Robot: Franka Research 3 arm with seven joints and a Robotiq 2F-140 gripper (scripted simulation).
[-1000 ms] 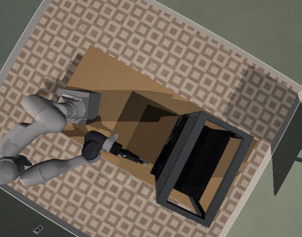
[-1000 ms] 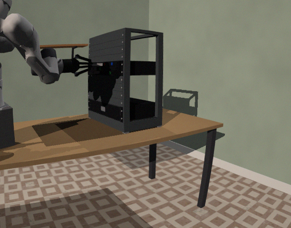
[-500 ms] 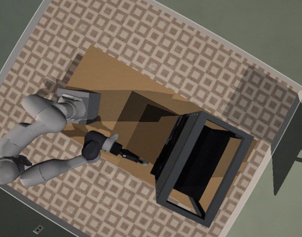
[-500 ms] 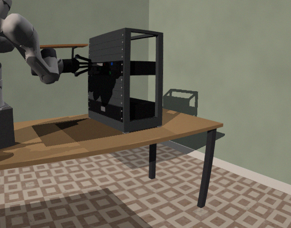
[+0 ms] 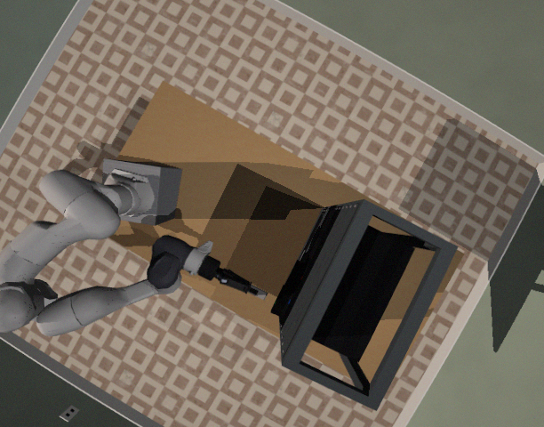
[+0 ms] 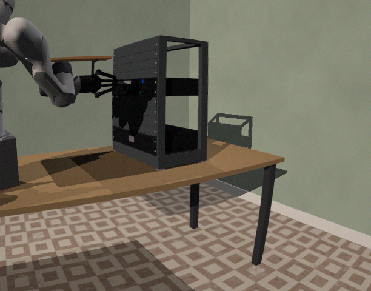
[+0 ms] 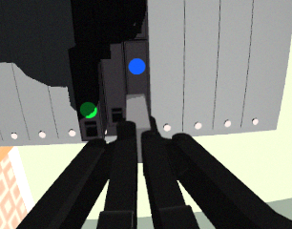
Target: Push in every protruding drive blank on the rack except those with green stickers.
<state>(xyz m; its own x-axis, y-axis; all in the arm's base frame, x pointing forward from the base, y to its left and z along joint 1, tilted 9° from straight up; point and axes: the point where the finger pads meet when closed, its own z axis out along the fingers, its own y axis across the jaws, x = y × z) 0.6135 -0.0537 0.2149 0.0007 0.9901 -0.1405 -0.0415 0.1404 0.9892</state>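
Note:
The dark rack point(image 5: 324, 270) point(image 6: 162, 103) stands upright on the wooden table point(image 5: 180, 124) point(image 6: 236, 159), its front facing my arm. In its dark middle bay there is a drive blank with a blue sticker point(image 7: 137, 65) point(image 6: 142, 81) and one with a green sticker. My gripper point(image 5: 261, 294) point(image 6: 116, 84) point(image 7: 135, 108) is shut and empty. It points level at the rack front, with its tips a short way back from the blue-sticker blank.
Grey blanking panels point(image 7: 210, 45) cover the rack front above and below the bay. A black unit with a white label point(image 6: 131, 138) sits at the rack's bottom. My arm's grey pedestal point(image 5: 148, 188) point(image 6: 2, 162) stands on the table's far end. A small wall shelf point(image 6: 82, 58) hangs behind the gripper.

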